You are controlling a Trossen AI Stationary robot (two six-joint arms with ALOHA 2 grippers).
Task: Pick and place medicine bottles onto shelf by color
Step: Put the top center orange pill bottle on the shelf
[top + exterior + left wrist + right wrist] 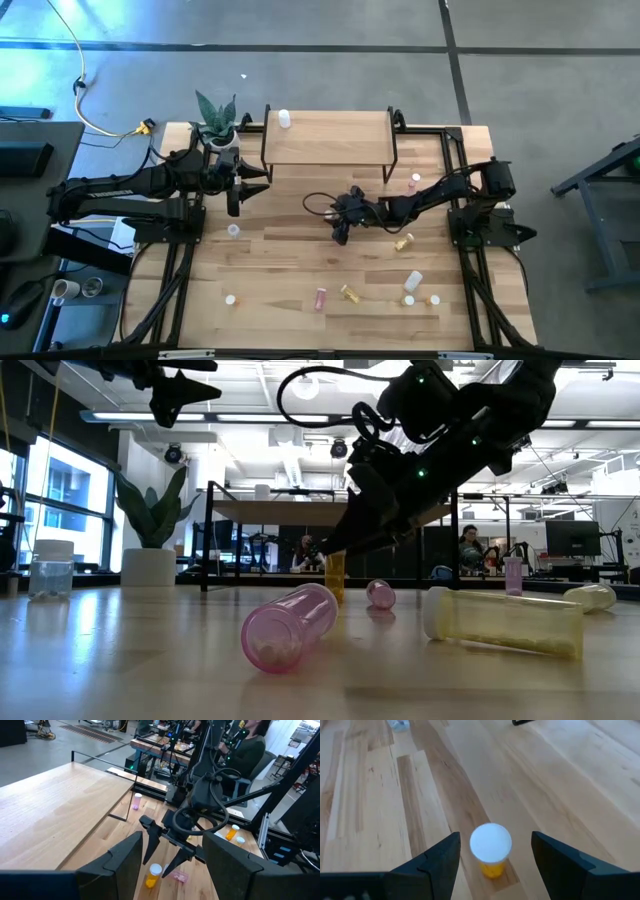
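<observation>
Directly between right gripper [492, 854] fingers — orange bottle [491, 849], upright.

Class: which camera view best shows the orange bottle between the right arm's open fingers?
Right wrist view: the orange bottle stands upright, centred. Left wrist view shows it smaller; low view, partly hidden; high view, hidden by the right end effector.
</observation>
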